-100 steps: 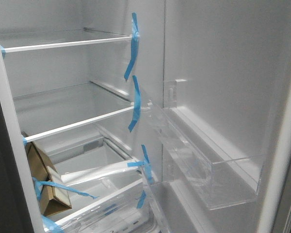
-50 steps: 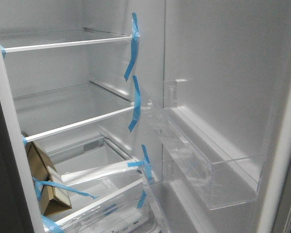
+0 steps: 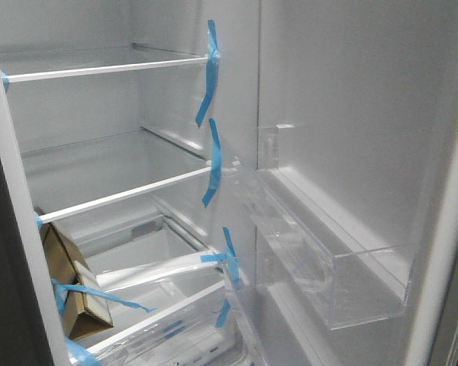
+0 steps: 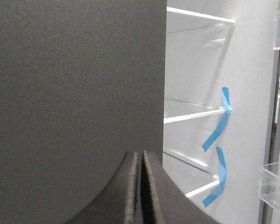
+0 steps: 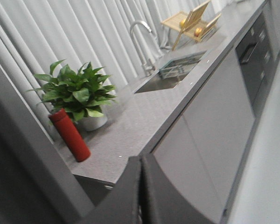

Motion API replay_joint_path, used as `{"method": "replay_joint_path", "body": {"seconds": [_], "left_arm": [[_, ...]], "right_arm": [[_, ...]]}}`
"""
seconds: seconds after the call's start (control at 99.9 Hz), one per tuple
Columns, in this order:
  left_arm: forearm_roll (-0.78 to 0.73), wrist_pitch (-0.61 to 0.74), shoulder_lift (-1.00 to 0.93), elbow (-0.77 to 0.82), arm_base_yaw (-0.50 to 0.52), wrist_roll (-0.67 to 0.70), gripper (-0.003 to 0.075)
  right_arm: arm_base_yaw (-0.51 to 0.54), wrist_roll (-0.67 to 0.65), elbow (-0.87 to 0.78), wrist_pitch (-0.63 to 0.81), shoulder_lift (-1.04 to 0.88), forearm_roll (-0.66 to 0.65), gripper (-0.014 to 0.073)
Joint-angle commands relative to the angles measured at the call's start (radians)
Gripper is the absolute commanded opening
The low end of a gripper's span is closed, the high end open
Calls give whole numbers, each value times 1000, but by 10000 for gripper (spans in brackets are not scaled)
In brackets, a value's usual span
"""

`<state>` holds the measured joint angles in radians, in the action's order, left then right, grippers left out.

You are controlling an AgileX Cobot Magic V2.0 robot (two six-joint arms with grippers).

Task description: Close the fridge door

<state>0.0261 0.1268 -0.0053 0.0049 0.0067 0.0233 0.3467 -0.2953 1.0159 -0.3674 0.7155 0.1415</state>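
Observation:
The fridge door [image 3: 351,99] stands open at the right of the front view. Its white inner lining faces me and carries a clear shelf bin [image 3: 328,267]. Neither gripper shows in the front view. In the left wrist view my left gripper [image 4: 142,155] is shut and empty, close in front of a matte dark grey panel [image 4: 74,84] beside the open fridge interior; clear door bins [image 4: 275,182] show at the edge. In the right wrist view my right gripper [image 5: 141,161] is shut and empty, facing the kitchen counter.
The fridge interior has glass shelves [image 3: 122,194] with blue tape strips [image 3: 212,160], and a cardboard box [image 3: 72,290] low at the left. The right wrist view shows a grey counter [image 5: 144,116] with a red bottle [image 5: 70,135], a potted plant [image 5: 77,95], a sink [image 5: 170,74] and light-grey cabinet fronts [image 5: 214,126].

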Motion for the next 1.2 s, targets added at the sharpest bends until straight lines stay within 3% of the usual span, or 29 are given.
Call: {"method": "replay_joint_path", "body": {"seconds": [0.0,0.38,0.78,0.991,1.191], "left_arm": [[4,73,-10,35,-3,2,-20],[4,73,-10,35,-3,2,-20],[4,73,-10,35,-3,2,-20],[4,73,-10,35,-3,2,-20],[4,73,-10,35,-3,2,-20]], "right_arm": [[35,1,29,135,48,123,-73],[98,101,29,177,268,500,-73],[98,633,29,183,410,1178,-73],[98,657,29,162,494,1259,-73],[98,716,29,55,549,1363,-73]]}}
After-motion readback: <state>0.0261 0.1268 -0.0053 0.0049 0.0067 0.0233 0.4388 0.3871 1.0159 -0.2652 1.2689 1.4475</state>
